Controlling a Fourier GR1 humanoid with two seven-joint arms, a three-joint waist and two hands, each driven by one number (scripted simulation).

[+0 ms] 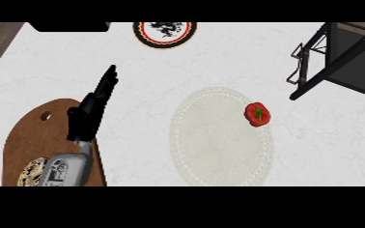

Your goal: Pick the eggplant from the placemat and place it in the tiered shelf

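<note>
A small red vegetable with a green stem (257, 114) lies on the right edge of the round white placemat (217, 137); it looks like a tomato or pepper, not a purple eggplant. The black tiered shelf (330, 58) stands at the upper right. My left hand (91, 108) is at the left, open, its straight fingers pointing up and slightly right, over the white counter beside the wooden board. It holds nothing and is far from the vegetable. My right hand does not show.
A wooden cutting board (32, 135) lies at the lower left, with a round patterned item (31, 170) on it. A round plate with an orange rim (164, 33) sits at the top centre. A dark object (68, 26) is at the top left.
</note>
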